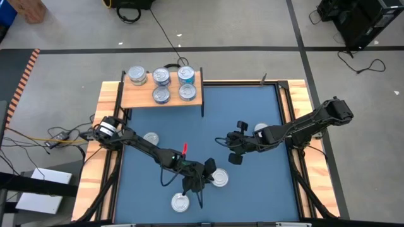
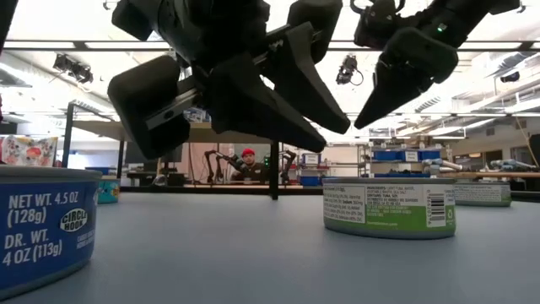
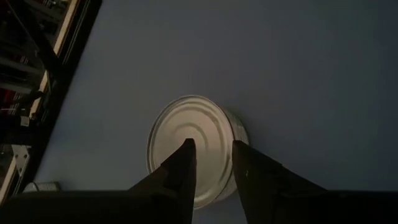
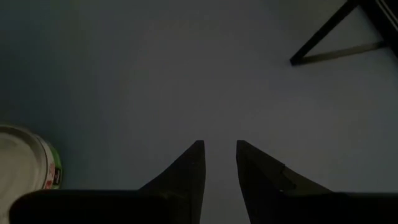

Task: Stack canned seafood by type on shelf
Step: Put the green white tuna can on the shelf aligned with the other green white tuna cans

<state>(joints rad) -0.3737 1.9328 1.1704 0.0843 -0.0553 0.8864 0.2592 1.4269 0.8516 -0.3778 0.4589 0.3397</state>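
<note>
High view: left gripper (image 1: pixel 201 187), fingers slightly parted and empty, hovers above a round ribbed-lid tin (image 3: pixel 193 146) at 6 o'clock; right gripper (image 1: pixel 235 155) likewise, mid-table (image 1: pixel 252 195).

Shelf room: light wooden shelf board (image 1: pixel 136 96) carries five round silvery tins (image 1: pixel 170 84); its front-left part is bare.
Table middle: blue tabletop (image 1: pixel 243 107) free.
Obstacles: four loose tins (image 1: pixel 180 202) near edges.
</note>
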